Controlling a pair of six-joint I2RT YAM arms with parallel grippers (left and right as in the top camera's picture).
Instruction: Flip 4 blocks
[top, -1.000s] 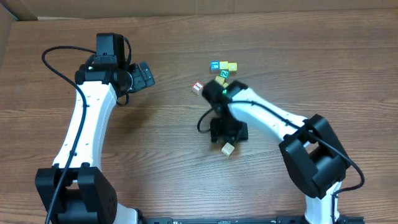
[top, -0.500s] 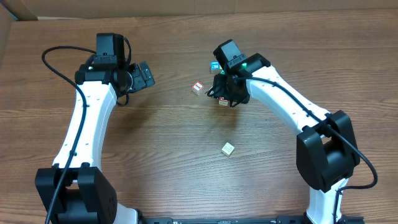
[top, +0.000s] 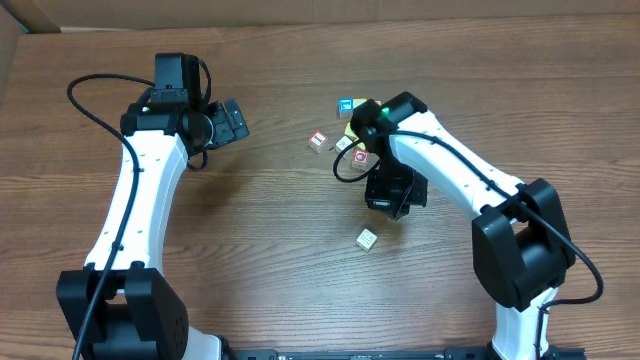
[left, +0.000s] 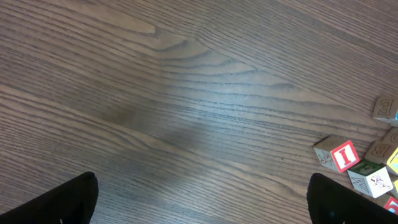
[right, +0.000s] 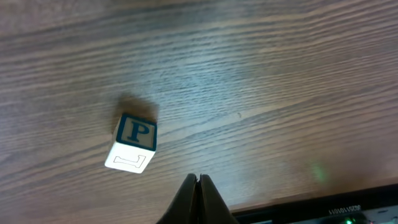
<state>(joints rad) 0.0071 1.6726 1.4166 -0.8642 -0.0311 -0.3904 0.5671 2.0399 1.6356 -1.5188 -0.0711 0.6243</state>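
Overhead, the left gripper (top: 233, 122) hangs above the table (top: 250, 230) on the left side, well apart from all the blocks. Its jaw state cannot be read from this height. The right gripper (top: 392, 193) stands between two groups. Behind it, a red-printed block (top: 319, 140) lies alone. A second red-printed block (top: 361, 157) and a yellowish block (top: 352, 129) are bunched near a blue-printed cube (top: 345, 104), and the right arm (top: 440, 165) partly covers them. In front of the gripper, near but not touching it, a cream block (top: 367, 238) lies by itself on the wood.

Left wrist view: the left gripper (left: 205, 205) is released, with its two dark fingertips (left: 68, 200) in opposite lower corners and only bare wood between them. At the right edge, the red-printed block (left: 339, 155) shows a letter I. A green-printed cube (left: 371, 181) lies just beside it, and further cubes are cut off by the frame.

Right wrist view: the right gripper (right: 198, 186) is clenched, its fingertips pressed together with nothing between them. The cream block (right: 134, 142) rests flat on the table, up and to the left of the tips and clear of them. One face shows a dark teal letter P, and the adjoining face is pale.
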